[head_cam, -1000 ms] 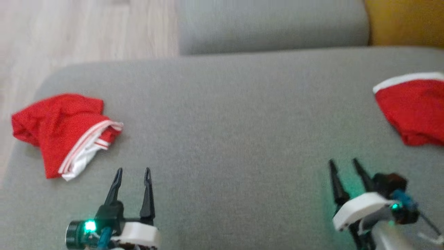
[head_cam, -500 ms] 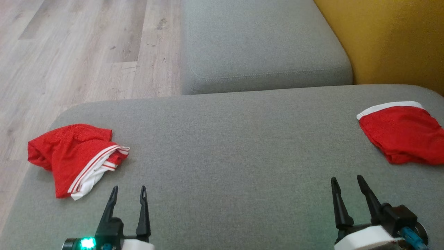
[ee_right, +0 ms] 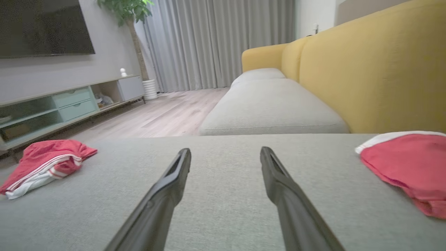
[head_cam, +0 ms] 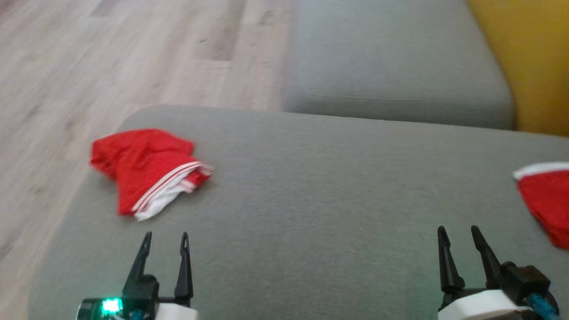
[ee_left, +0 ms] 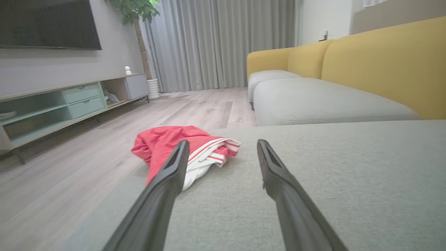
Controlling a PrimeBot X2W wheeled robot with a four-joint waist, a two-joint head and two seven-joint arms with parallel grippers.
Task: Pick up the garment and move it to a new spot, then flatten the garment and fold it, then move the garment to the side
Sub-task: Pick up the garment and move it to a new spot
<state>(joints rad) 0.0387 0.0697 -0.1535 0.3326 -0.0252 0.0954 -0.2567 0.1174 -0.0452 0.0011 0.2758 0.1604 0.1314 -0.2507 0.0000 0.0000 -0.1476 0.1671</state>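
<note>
The task is at step 1: nothing is lifted yet. The crumpled red garment (head_cam: 146, 171) with white stripes lies far left on the grey sofa seat (head_cam: 333, 200), just beyond the left tool (head_cam: 166, 234), whose fingers are apart and empty. The right tool (head_cam: 458, 228) is likewise apart, near another red garment (head_cam: 544, 200) at the right. The next move is probably to reach forward and pinch the cloth. No writing can be read.
</note>
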